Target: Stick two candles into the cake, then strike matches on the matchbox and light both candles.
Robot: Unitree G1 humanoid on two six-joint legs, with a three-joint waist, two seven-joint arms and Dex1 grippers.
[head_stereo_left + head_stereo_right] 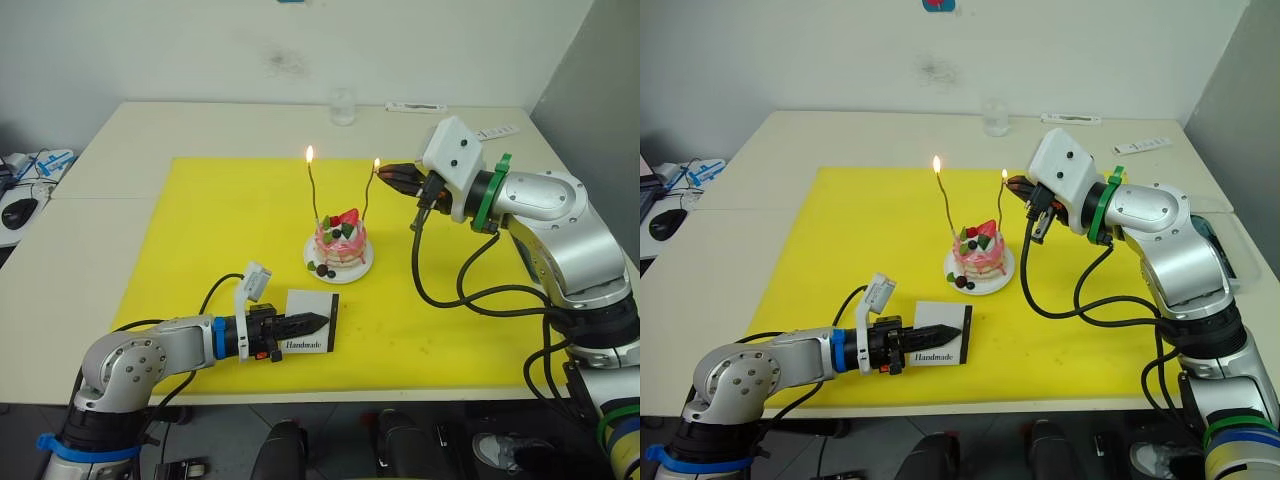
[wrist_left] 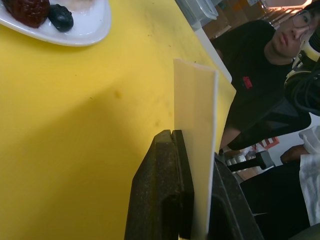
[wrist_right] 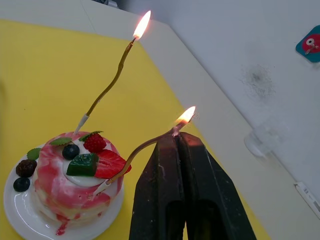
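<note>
Jaws shut beside lit, wavy candles (image 3: 107, 90) in pink cake (image 3: 70, 187)

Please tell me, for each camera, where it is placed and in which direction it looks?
Left and right eye views: on the head, looking forward and down at the cake, both arms showing.
Left wrist view: along the left gripper, shut on the matchbox.
Right wrist view: along the right gripper toward two lit candles.
Shared: the cake's plate.
</note>
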